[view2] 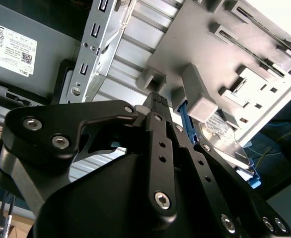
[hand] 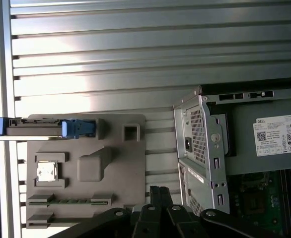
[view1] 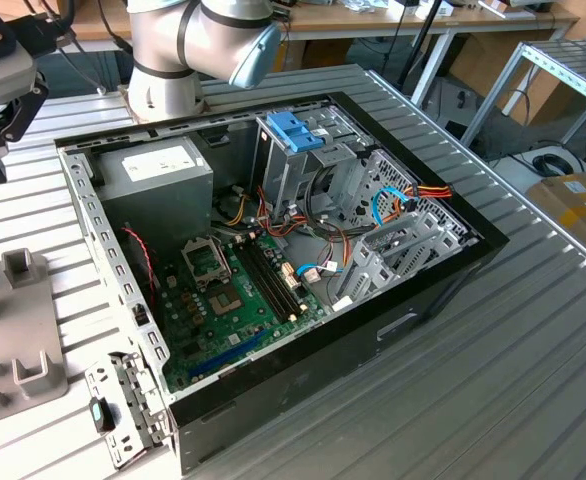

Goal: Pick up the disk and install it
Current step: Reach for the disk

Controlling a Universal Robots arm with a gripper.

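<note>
Jaws closed, empty — arm (view1: 203,40) pointing down near grey fixture (hand: 110,168) — disk (hand: 34,127) upright in its slot.

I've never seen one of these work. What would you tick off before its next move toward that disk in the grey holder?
1. The disk stands on edge in a slot of the grey holder: ok.
2. The gripper has hold of the disk: not ok, it is empty and apart from it.
3. Jaws open for a grasp: not ok, they stand shut.
4. The computer case is open: ok.
5. A free slot in the drive cage: cannot tell.
</note>
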